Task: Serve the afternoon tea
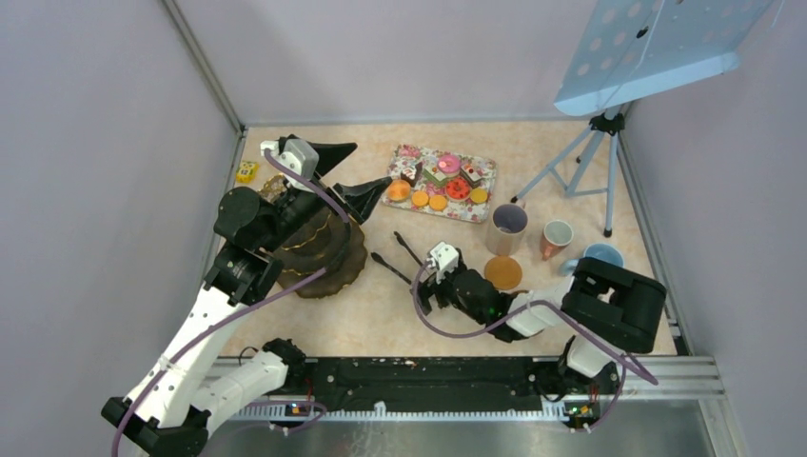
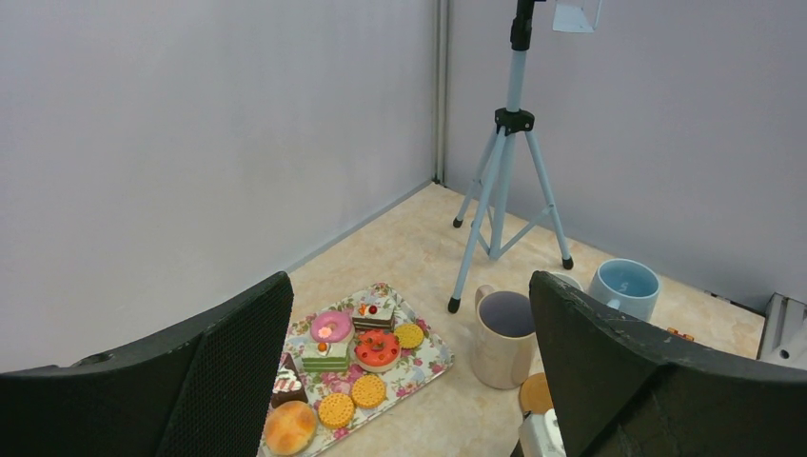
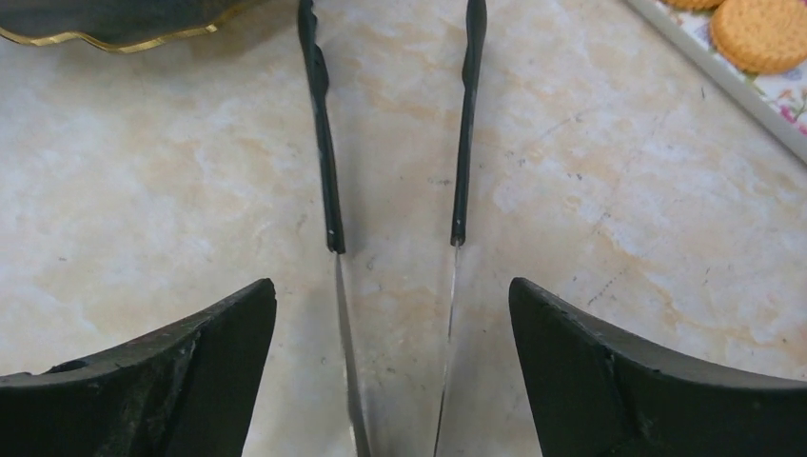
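The right pincer [image 3: 392, 286] is wide open around the tongs [image 3: 326, 171] (not touching); the left pincer [image 2: 411, 278], at 11 o'clock, is open too.

Top view: dark gold-rimmed stand [image 1: 335, 259] lies mostly under the left arm [image 1: 249, 238]; its tiers can be made out. black tongs [image 1: 390, 267]: near end hidden beneath the right gripper [image 1: 426, 271]. light-blue mug [image 1: 602, 254] half behind the right arm's elbow [image 1: 619, 300]. small yellow object [image 1: 246, 171] at the far left, too small to identify.

Left wrist view: rose-patterned tray [image 2: 433, 357] clipped by the bottom edge, its left end behind a finger of the left gripper [image 2: 409, 276]. orange disc [image 2: 536, 392] part-covered by the other finger.

Right wrist view: tongs run off the top and bottom edges; tray corner cut off at top right.
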